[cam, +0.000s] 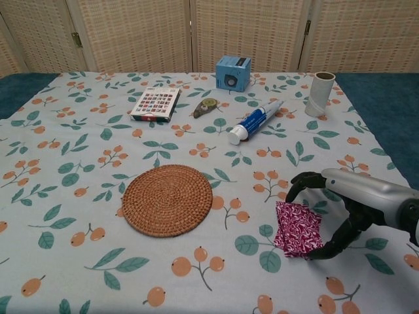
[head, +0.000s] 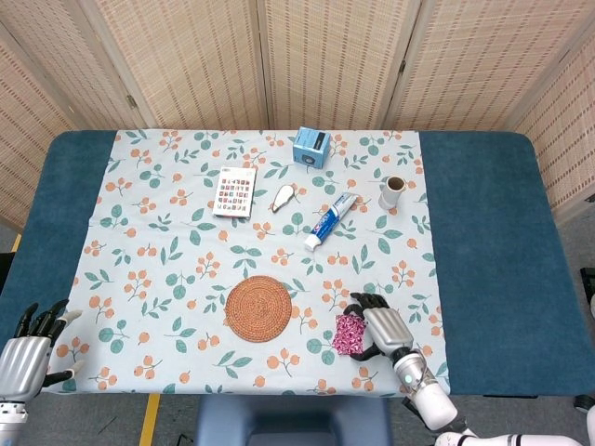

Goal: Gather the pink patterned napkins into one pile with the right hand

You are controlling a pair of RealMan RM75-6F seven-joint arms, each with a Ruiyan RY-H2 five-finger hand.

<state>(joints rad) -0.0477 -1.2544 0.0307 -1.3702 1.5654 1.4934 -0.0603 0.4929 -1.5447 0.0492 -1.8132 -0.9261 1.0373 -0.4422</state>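
Fingers of the left hand (head: 26,346) lie spread, holding nothing, at the table's near-left corner. Right of the mat (cam: 169,199), the napkins (cam: 297,227) sit stacked (one pile), the right hand (cam: 340,208) arched over them, fingertips (cam: 292,190) touching.

Staged lab-style tabletop set, not a lived-in room: woven bamboo screens (head: 307,60) wall off the back and sides, and a yellow tape line (head: 149,420) marks the floor at the near edge. The table (head: 483,251) has a blue cover with a floral cloth (head: 186,260) over it, holding unrelated household props spaced apart: blue box (head: 312,147), toothpaste (head: 330,221), card tube (head: 392,191), booklet (head: 234,191), rattan mat (head: 258,308). Robot hands at the near edge fit a data-collection rig.
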